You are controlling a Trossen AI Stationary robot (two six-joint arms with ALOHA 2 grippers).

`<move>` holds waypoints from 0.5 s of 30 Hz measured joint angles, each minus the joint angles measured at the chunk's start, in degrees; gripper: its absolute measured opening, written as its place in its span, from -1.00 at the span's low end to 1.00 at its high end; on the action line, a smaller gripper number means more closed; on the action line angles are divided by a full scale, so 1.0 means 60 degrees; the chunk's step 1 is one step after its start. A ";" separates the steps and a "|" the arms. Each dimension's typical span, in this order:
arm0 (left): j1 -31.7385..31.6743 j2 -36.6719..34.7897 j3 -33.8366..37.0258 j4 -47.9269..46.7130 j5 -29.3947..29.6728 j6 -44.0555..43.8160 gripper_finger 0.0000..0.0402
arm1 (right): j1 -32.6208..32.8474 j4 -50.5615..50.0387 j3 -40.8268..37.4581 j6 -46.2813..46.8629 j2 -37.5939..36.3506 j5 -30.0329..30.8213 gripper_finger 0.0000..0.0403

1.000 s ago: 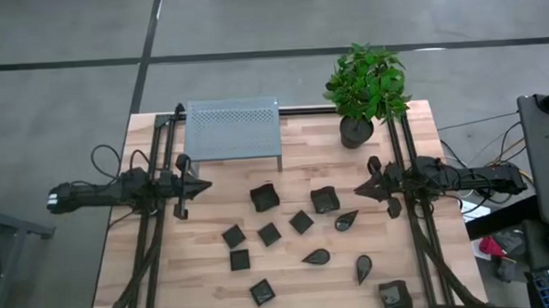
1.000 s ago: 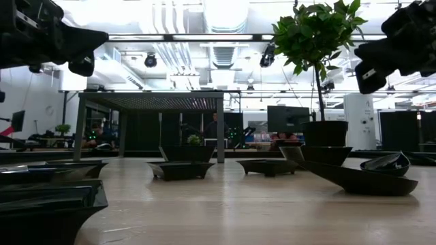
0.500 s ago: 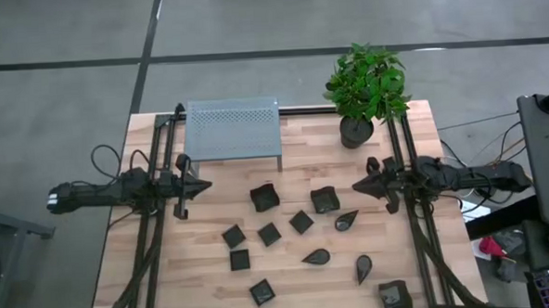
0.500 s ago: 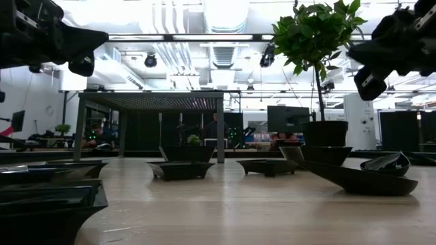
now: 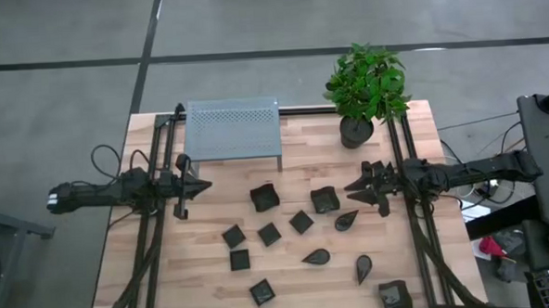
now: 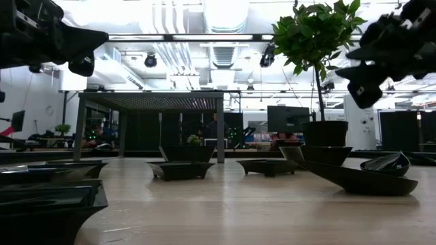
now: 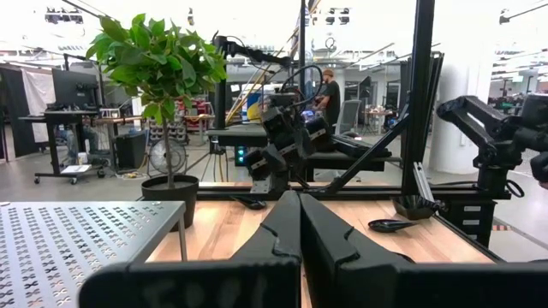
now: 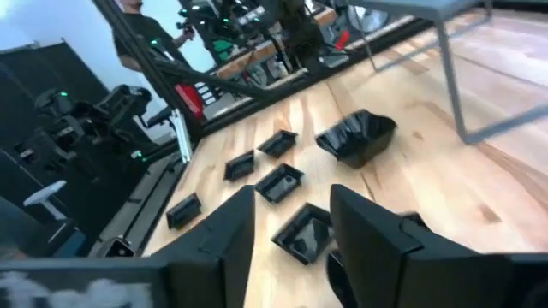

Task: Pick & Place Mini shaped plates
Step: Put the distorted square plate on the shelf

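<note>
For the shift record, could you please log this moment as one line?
phase: approach | left gripper: shut, parked by rack | right gripper: open, empty, above square plate | plates: all on table

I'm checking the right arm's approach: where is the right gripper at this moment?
In the high view the right gripper hovers open at the table's right side, just right of a square plate and above a teardrop plate, below the potted plant.
</note>
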State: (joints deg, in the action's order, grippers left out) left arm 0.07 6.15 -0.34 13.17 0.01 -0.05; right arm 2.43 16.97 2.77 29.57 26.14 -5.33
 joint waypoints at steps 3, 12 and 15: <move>0.0000 0.0000 0.0000 0.0000 0.0003 0.0001 -1.00 | 0.0063 0.0198 0.0393 -0.0208 0.0477 0.0166 -0.20; 0.0000 0.0000 0.0000 0.0000 0.0002 0.0001 -1.00 | 0.0078 -0.0085 0.1573 -0.1264 0.2183 0.0175 -0.26; -0.0003 0.0000 0.0000 0.0000 0.0003 0.0003 -1.00 | 0.0145 -0.0090 0.1955 -0.1291 0.2926 0.0173 -0.28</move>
State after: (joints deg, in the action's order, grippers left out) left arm 0.06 6.15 -0.34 13.17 0.03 -0.03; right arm 3.30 16.42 14.50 21.82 43.69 -4.29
